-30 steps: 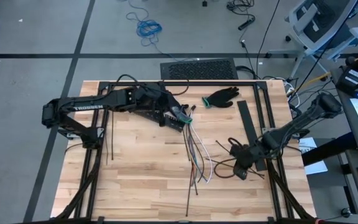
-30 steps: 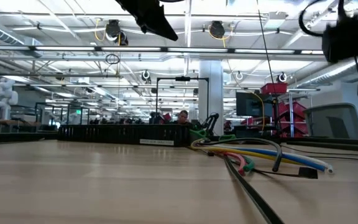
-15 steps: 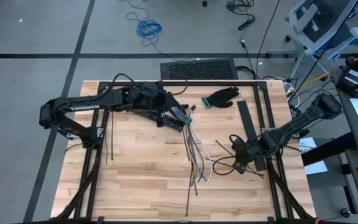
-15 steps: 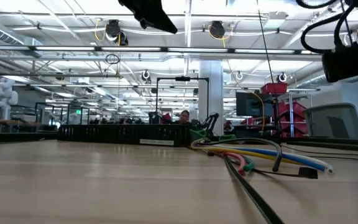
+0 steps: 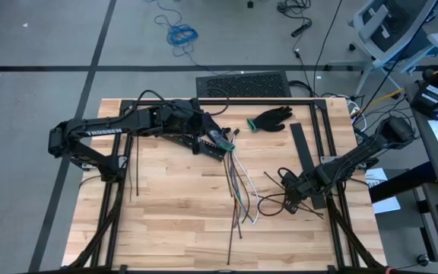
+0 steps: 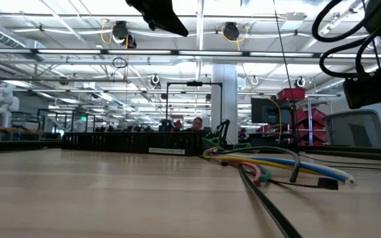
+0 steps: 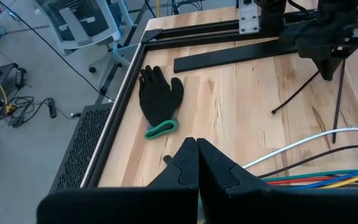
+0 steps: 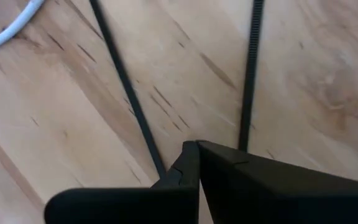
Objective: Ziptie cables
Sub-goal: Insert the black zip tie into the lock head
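High view: the cables (image 5: 238, 183) lie fanned across the middle of the desk (image 5: 166, 221), their upper ends at the left hand (image 5: 226, 144), whose fingers are pressed together beside the bundle; whether they pinch a wire cannot be told. The right hand (image 5: 291, 199), also pressed together, sits low at centre right among the zipties (image 5: 276, 183). To do this step well, it should probably spread before dropping onto one strip alone. White "TROSSEN" lettering reads along the left arm (image 5: 105, 131).

Low view: the cables (image 6: 276, 165) rest right of centre; no writing is legible.

Left wrist view: closed fingers (image 7: 194, 168), coloured wires (image 7: 328, 177) at lower right, a black glove (image 7: 159, 99) upper left.

Right wrist view: two zipties (image 8: 250, 68) run just past the shut fingers (image 8: 194, 163), neither held.
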`<state>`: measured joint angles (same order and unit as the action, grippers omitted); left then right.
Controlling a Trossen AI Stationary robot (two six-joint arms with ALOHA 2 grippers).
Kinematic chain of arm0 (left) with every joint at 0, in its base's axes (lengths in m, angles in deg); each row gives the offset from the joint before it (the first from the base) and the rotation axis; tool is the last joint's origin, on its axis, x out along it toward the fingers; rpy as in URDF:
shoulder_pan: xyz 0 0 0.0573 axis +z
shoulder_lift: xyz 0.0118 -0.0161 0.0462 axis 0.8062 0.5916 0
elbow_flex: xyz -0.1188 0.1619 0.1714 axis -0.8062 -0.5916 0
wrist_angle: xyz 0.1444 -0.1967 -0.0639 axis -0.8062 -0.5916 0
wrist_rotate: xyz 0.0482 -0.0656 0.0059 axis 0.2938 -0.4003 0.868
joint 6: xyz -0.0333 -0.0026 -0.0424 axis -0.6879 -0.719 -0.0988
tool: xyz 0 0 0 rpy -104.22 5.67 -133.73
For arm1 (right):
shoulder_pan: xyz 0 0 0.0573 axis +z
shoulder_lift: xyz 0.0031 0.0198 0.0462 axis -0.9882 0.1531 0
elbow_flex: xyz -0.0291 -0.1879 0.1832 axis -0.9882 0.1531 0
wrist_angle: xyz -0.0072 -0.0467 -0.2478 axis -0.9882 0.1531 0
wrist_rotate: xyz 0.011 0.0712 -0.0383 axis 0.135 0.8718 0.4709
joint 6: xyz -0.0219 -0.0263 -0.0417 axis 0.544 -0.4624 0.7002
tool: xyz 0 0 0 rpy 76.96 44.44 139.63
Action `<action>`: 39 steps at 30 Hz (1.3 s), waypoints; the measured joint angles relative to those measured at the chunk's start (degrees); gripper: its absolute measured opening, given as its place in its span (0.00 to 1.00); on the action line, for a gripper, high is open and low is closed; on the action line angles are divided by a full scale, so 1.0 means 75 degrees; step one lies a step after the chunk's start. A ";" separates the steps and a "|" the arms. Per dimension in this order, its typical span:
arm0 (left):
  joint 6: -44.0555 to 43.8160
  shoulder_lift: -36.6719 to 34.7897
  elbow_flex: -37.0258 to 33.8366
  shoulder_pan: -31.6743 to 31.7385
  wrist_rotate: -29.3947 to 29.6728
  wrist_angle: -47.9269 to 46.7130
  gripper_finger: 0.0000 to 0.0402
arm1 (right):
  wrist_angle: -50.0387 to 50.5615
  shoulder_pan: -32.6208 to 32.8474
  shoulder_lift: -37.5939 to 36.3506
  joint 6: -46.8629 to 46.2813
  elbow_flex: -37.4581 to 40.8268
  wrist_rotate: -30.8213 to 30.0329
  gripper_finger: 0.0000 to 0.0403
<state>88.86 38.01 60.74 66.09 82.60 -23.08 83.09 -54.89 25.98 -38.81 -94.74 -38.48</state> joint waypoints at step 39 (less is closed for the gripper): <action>0.0195 -0.0248 -0.0006 0.0163 -0.0145 -0.0045 0.00 | -0.0211 -0.3606 -0.0303 0.3353 -0.2911 -0.1997 0.00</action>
<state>90.32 36.15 60.69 67.31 81.51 -23.42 81.52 -81.93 23.70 -13.66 -116.57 -53.45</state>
